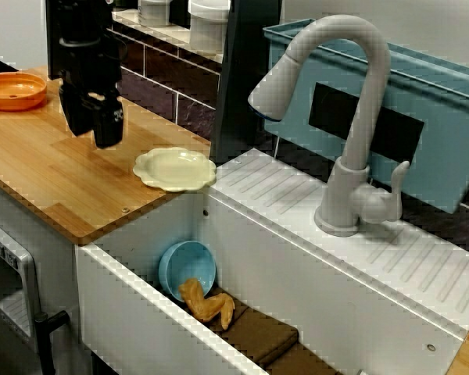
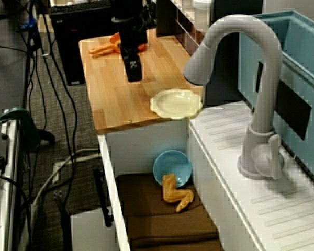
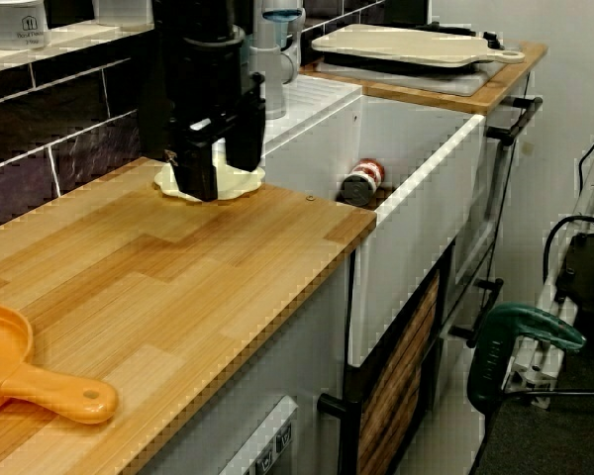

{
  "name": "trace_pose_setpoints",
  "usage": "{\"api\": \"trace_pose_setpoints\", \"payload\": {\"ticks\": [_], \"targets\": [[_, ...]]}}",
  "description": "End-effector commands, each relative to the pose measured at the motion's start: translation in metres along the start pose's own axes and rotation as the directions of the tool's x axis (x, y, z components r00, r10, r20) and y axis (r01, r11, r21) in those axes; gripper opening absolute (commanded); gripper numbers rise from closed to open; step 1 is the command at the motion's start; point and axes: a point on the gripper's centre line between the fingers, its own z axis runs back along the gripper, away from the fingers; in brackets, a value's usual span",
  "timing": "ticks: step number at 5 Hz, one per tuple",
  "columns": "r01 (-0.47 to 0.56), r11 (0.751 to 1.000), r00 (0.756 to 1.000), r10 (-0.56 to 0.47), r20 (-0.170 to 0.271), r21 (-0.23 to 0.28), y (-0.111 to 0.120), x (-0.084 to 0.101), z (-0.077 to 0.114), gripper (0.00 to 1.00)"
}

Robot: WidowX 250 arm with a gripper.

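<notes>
Hovering — gripper (image 3: 223, 176) over counter (image 3: 178, 267) | jaws parted, empty | cream plate (image 1: 176, 168) near | canister (image 3: 18, 22) label blurred

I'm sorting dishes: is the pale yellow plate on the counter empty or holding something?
Empty: the pale yellow plate shows a bare inside in the view from above.

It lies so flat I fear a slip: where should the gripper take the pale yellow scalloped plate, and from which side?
Probably from above, pinching the raised wavy rim of the pale yellow scalloped plate nearest the open black gripper: it lies flat on the wooden counter.
</notes>
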Motion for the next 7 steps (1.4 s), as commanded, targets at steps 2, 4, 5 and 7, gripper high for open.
{"api": "trace_pose_setpoints", "payload": {"ticks": [2,4,5,7], "targets": [[-0.047,0.999,0.998,0.047,0.033,0.006,0.014,0.016,0.028,1.0],[-0.276,0.95,0.958,0.261,0.116,0.142,0.003,0.016,0.026,1.0],[-0.315,0.935,0.946,0.296,0.13,0.16,-0.002,0.017,0.025,1.0],[-0.324,0.931,0.943,0.304,0.139,0.165,-0.013,0.022,0.025,1.0]]}}
